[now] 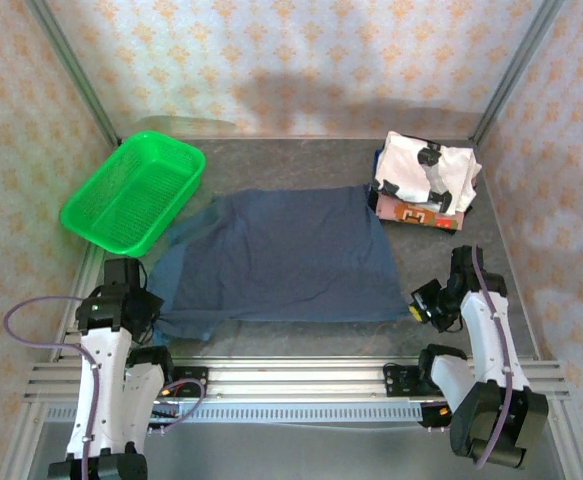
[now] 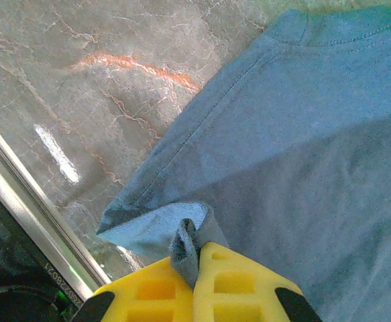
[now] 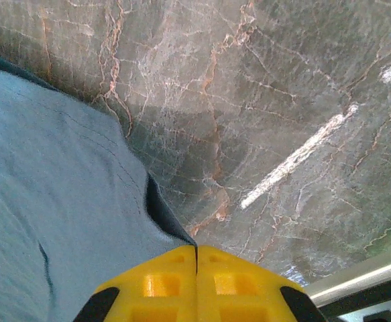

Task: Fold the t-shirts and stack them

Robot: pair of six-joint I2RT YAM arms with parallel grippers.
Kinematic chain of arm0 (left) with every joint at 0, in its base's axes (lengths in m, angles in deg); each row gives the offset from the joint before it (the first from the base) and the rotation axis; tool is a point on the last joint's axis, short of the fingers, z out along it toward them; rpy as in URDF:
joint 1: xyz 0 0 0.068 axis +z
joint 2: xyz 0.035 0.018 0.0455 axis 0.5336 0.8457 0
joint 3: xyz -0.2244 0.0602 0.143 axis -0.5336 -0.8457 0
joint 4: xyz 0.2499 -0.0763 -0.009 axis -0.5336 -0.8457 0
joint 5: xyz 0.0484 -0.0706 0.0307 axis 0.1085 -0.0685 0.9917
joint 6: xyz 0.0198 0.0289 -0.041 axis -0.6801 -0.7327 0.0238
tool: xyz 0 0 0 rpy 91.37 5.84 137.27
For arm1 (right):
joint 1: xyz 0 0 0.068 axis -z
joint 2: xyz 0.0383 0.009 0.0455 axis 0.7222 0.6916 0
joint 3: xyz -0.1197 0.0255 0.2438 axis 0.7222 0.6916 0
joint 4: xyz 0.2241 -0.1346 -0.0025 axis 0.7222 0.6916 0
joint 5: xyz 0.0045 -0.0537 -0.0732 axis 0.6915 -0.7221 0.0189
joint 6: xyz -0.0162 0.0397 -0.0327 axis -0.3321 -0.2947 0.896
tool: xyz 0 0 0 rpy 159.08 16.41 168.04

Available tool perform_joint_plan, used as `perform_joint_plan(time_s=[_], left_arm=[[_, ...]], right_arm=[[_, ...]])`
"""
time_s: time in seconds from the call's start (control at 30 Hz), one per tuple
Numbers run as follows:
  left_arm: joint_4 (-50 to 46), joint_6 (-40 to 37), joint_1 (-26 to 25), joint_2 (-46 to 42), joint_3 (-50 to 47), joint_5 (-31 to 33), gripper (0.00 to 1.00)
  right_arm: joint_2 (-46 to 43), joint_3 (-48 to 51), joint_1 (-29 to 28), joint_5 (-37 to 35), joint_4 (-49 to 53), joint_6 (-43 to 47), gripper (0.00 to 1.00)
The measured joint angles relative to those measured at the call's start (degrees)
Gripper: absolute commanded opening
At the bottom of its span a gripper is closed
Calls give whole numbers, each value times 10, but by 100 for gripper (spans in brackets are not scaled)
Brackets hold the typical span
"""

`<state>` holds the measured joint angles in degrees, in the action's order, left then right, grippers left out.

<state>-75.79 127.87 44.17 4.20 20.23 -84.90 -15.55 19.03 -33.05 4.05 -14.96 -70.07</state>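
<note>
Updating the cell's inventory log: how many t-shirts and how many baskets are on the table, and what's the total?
T-shirts: 3 (slate-blue t-shirt spread flat; white-and-black t-shirt folded on top of the orange printed t-shirt)
Baskets: 1 (green basket)
Total: 4

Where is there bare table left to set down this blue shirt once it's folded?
Bare table runs along the far wall between the green basket and the folded stack, and right of the blue t-shirt, on the near side of that stack. Crowded: the far-right corner, and the left, where the basket sits close by a sleeve.
</note>
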Motion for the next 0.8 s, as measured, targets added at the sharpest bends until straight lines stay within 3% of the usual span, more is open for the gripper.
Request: perform_joint_plan(time_s=[0.5,0.53,0.57,0.67,0.73,0.8], left_arm=[[21,2,-43,-2,-2,5,0],[22,2,-45,1,-2,6,0],[23,2,-46,5,-2,6,5],[23,5,-48,19,-2,14,39],[23,12,-48,26,-2,21,52],[23,18,-48,26,-2,23,56]], right_arm=[[58,-13,-4,0,-32,24,0],[62,-13,-4,0,-35,25,4],[66,-13,-5,0,-38,26,11],[78,-13,-5,-2,-49,29,32],[85,-13,-5,-4,-56,32,39],[87,-13,-5,-4,-57,33,45]])
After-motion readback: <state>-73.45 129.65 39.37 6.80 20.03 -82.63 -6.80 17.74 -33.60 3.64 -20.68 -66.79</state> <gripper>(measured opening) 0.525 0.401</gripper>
